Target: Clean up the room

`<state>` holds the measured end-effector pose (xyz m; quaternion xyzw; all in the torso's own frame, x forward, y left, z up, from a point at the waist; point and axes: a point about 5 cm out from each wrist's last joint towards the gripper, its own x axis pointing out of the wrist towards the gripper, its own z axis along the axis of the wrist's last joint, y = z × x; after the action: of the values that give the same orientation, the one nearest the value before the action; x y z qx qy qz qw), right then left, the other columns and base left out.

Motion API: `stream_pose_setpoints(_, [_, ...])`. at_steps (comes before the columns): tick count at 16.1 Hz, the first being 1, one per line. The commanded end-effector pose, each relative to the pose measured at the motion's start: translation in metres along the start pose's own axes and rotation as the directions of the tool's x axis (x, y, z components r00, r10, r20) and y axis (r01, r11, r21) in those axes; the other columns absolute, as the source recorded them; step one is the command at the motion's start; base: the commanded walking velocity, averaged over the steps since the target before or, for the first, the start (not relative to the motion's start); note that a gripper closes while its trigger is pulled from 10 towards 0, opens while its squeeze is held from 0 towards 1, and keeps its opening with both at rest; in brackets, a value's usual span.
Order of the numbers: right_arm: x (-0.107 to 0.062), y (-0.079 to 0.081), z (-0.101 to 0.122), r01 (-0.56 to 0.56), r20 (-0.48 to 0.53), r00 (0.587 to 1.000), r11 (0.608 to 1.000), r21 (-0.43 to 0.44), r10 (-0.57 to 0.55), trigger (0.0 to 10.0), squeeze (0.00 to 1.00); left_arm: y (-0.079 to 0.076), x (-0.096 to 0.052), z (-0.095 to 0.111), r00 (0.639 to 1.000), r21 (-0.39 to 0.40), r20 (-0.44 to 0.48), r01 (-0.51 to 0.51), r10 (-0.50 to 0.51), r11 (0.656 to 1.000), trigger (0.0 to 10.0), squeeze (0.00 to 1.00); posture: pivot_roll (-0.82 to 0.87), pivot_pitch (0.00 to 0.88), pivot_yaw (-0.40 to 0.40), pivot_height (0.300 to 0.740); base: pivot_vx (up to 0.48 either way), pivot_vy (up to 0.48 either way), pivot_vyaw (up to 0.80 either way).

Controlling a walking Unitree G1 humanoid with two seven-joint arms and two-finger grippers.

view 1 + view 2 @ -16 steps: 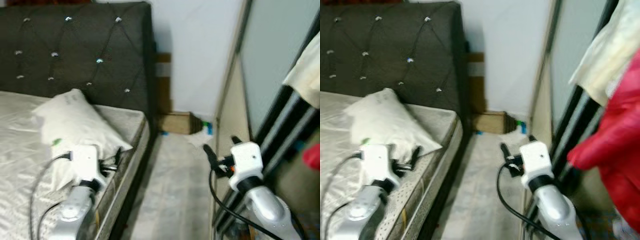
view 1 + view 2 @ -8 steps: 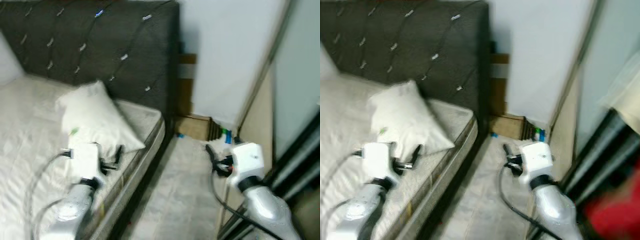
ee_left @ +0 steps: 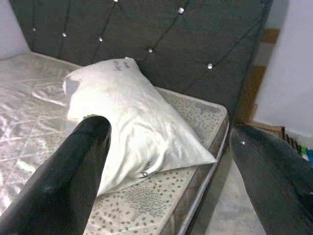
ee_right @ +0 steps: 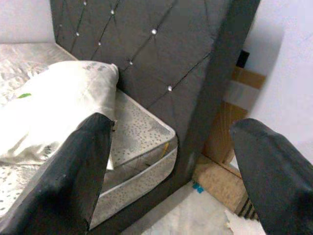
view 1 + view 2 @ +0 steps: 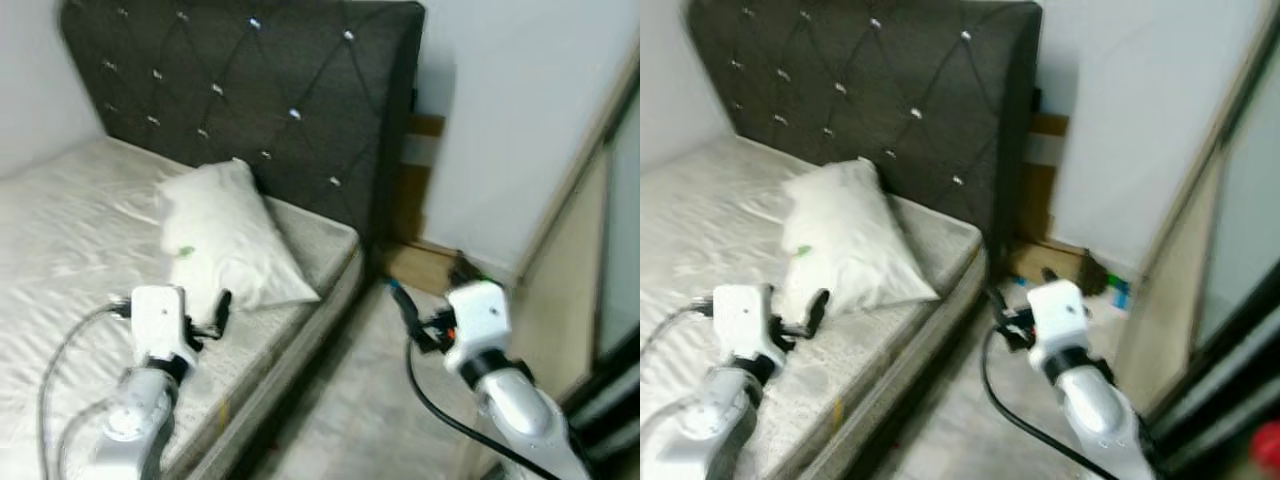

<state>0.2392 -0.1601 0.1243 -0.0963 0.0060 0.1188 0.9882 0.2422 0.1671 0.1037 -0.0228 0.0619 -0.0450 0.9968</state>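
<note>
Item: bedroom corner, tidy-up in progress; nothing held.

Left gripper (image 5: 222, 303): raised over the near edge of the mattress (image 5: 70, 230), fingers spread wide apart in the left wrist view, empty, aimed at the pillow (image 5: 225, 238).

Right gripper (image 5: 402, 300): raised over the floor strip (image 5: 370, 420) beside the bed, fingers likewise apart in the right wrist view, empty, pointing toward the headboard (image 5: 270, 90) corner.

Pillow: white, soft, slightly crumpled, lying askew on the mattress with one end against the headboard; a small green mark on its upper face. It looks the likeliest thing to be straightened.

Mattress: bare, pale quilted satin top; side band speckled grey.

Headboard: dark fabric, diamond-tufted, with small shiny studs.

Cardboard box (image 5: 425, 268): brown, low, on the floor in the corner beside the headboard, with small blue and green scraps (image 5: 1118, 292) near it (too blurred to identify).

Handling note, as judgement: the step in hand appears to be approach and choice of target. To do it well, settle the body square to the bed before reaching, take the pillow by a corner or edge where cloth bunches easily, and close on a good fold, since the smooth casing may slip. Keep the right arm clear of the bed frame.
</note>
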Motion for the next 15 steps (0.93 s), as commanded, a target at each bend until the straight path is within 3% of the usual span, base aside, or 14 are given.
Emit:
stream_pose_setpoints(1, [0.0005,-0.0001,0.0027,-0.004,0.013,1.0,1.0,0.01,0.004,10.0,0.0,0.0007,0.0006,0.0025,1.0,0.0,0.012,0.008,-0.008,1.0,10.0,0.0,-0.13,0.0,0.0,0.74,0.0,0.0,0.56])
stream_pose_setpoints(4, [0.0007,0.0008,0.0034,-0.013,0.015,1.0,1.0,0.007,0.013,10.0,0.0,-0.0014,0.0001,0.0059,0.999,0.033,0.035,0.02,-0.022,0.999,10.0,0.0,-0.13,0.0,0.001,0.74,0.0,0.0,0.4])
stream_pose_setpoints(15, [0.0025,0.0028,0.0057,-0.04,0.03,0.999,0.999,-0.007,0.04,10.0,0.0,-0.0006,0.0013,0.0052,0.999,0.008,0.031,0.018,-0.019,1.0,10.0,0.0,-0.13,0.0,0.0,0.74,0.0,0.0,0.76])
